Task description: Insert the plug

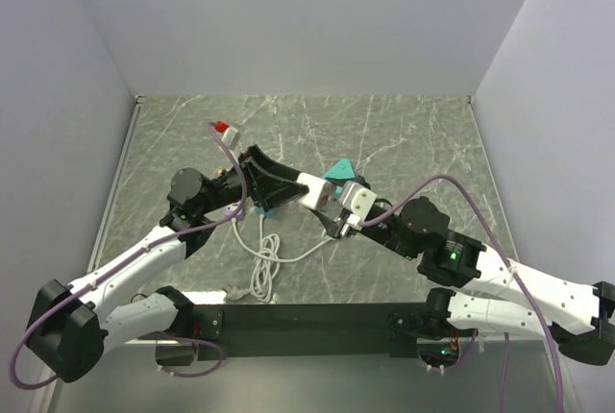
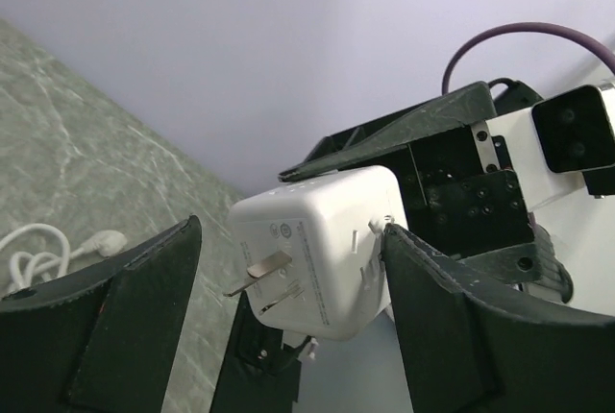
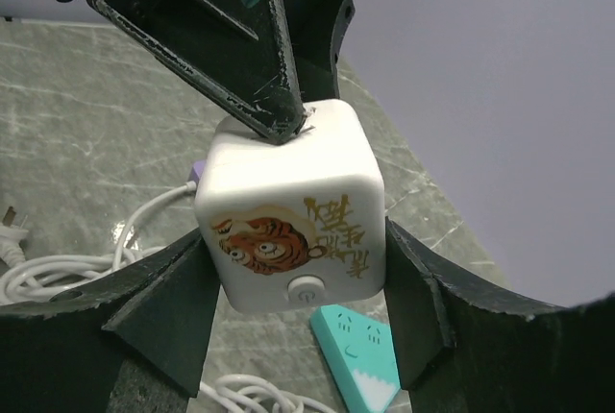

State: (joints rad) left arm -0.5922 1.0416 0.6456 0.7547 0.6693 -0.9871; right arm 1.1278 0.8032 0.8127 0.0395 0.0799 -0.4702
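Low in the centre of the right wrist view, the right pincer [image 3: 293, 250] is clamped on the cube plug [image 3: 288, 178], with a black finger pressed flat against each of its two sides. The cube plug is held above the bench [image 3: 96, 125], touching nothing below it.

It is a glossy white block with rounded corners. The face turned to this camera carries a tiger picture [image 3: 258, 242], gold characters [image 3: 341, 230] to its right, and a round power button [image 3: 304, 289] near the lower edge. In the left wrist view another face shows two flat metal prongs [image 2: 258, 272] sticking out toward the lower left, beside small grey printed marks.

The left pincer [image 2: 288, 230] stands wide open around the block. The tip of one finger [image 2: 423, 279] touches the block's right edge, while the other finger on the left is well apart from it. From the right wrist view that touching tip rests on the block's top rear corner.

On the bench below, a teal box [image 3: 360, 346] lies at the lower centre, and a loosely coiled white cord [image 1: 261, 261] lies to the lower left.
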